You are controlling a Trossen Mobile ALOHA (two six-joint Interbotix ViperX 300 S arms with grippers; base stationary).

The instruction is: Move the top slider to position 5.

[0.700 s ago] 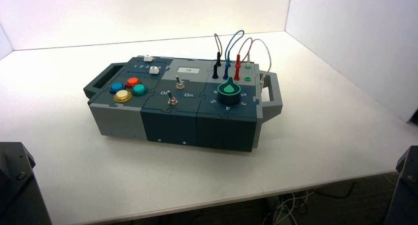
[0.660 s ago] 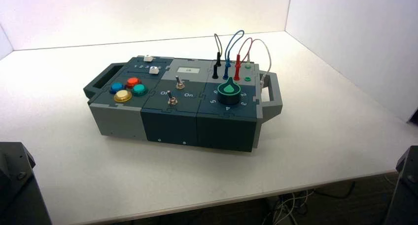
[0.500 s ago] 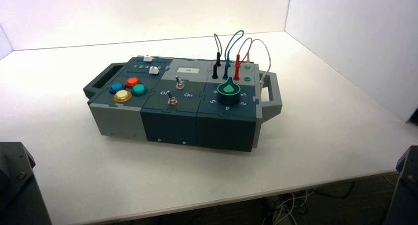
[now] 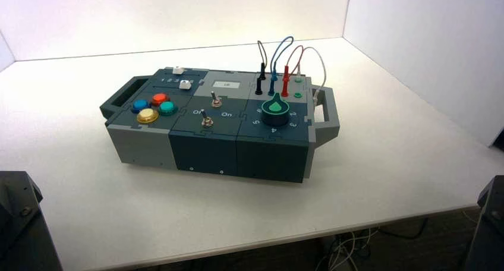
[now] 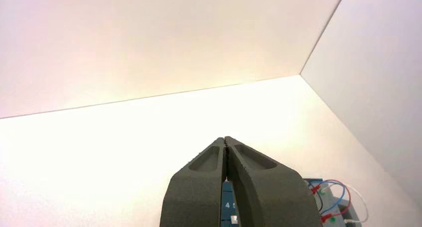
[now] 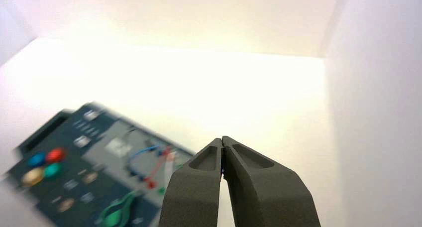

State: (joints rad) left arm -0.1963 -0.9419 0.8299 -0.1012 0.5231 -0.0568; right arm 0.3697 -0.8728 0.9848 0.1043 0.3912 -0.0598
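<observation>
**userA:** Nothing's moved on the box since the earlier frame afaict. Left end effector (image 5: 224,139) and right end effector (image 6: 223,139) are both closed, held up over the near side of the counter (image 4: 238,214), the right one moving, off the box (image 4: 205,155).

**userB:** So what's done? Top slider (image 4: 178,71) is at the box's far left, number unclear. I'd guess the whole slide to the 5 (image 5: 234,205) is left. Containers?

**userA:** None, just the closed-up box, insides hidden.
</observation>
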